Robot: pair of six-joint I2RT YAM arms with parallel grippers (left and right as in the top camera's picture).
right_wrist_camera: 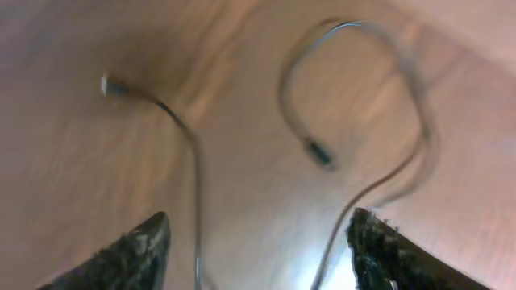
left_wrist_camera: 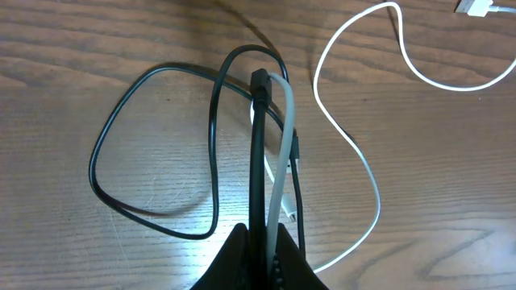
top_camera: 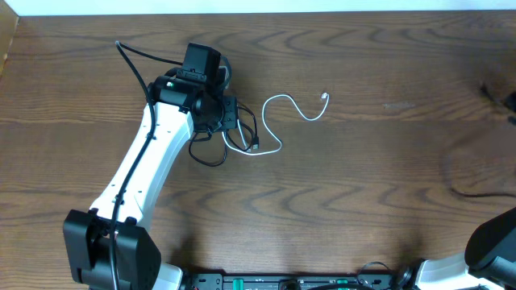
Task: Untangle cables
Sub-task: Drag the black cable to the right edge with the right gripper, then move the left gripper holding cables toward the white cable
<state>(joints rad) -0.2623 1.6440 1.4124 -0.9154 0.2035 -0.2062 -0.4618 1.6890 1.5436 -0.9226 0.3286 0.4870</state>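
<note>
Left gripper (left_wrist_camera: 262, 262) is clamping both cables (left_wrist_camera: 259, 137), black cable (left_wrist_camera: 211, 153) looping beside it, white cable (left_wrist_camera: 377, 197) trailing beyond. Right gripper (right_wrist_camera: 258, 217) is gaping empty; next, it's probably needing the white strand to pull apart.

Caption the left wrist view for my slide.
Left fingers pinch black cable and white cable together, loops on wooden table.

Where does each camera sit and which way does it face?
Overhead: above the table, looking straight down; left arm over the black cable and white cable, right arm at lower right.
Left wrist: on the left arm, facing down; left jaws, shut on both cables, at bottom edge.
Right wrist: blurred, facing table and cords; right jaws apart at bottom corners.
Shared: overhead and left wrist show the white cable's plug.
</note>
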